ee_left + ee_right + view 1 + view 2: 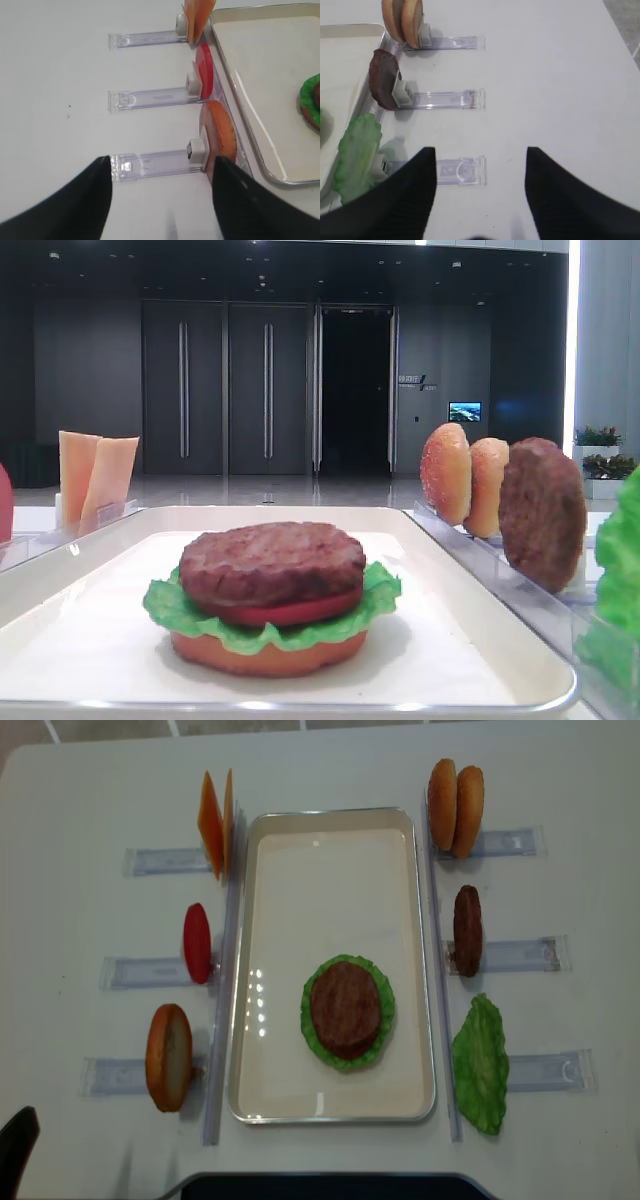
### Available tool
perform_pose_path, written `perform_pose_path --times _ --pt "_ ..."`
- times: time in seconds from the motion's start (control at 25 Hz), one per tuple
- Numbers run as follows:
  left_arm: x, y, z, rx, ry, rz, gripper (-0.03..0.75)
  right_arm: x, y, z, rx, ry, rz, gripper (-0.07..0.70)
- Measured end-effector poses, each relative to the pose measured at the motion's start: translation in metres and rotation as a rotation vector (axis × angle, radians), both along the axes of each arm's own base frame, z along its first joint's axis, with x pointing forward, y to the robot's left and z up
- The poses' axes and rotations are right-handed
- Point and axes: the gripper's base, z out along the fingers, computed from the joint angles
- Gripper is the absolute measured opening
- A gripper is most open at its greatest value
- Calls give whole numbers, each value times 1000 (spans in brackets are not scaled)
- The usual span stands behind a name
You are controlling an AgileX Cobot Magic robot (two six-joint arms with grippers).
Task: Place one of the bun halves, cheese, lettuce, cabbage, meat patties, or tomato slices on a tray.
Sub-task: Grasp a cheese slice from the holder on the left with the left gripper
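The white tray [245, 970] holds a stack: flat bun half [265, 655], lettuce [165, 605], tomato slice [290, 612] and a meat patty [346, 1008] on top. Left of the tray, cheese [215, 822], a tomato slice [197, 942] and a bun half [169, 1056] stand on edge. On the right stand two bun halves [455, 807], a patty [467, 930] and lettuce [481, 1063]. My left gripper [163, 162] is open over the table, its fingers well away from the bun half [220, 132]. My right gripper [480, 150] is open and holds nothing, right of the lettuce [357, 150].
Clear plastic racks [150, 970] lie on the white table on both sides of the tray, each ending at a long clear rail [437, 970] along the tray's side. A dark shape [320, 1187] sits at the table's near edge.
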Motion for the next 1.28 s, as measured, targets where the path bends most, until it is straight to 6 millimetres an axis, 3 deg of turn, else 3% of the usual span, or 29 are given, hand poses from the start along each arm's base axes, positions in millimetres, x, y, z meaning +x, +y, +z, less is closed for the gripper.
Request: perform_pose_path --times 0.36,0.72,1.0,1.28 --pt "3 0 1 2 35 0 451 0 0 0 0 0 0 408" --pt "19 -1 28 -19 162 18 445 0 0 0 0 0 0 408" --pt "48 -1 55 -25 253 38 444 0 0 0 0 0 0 408" --pt "88 -3 70 -42 394 70 444 0 0 0 0 0 0 408"
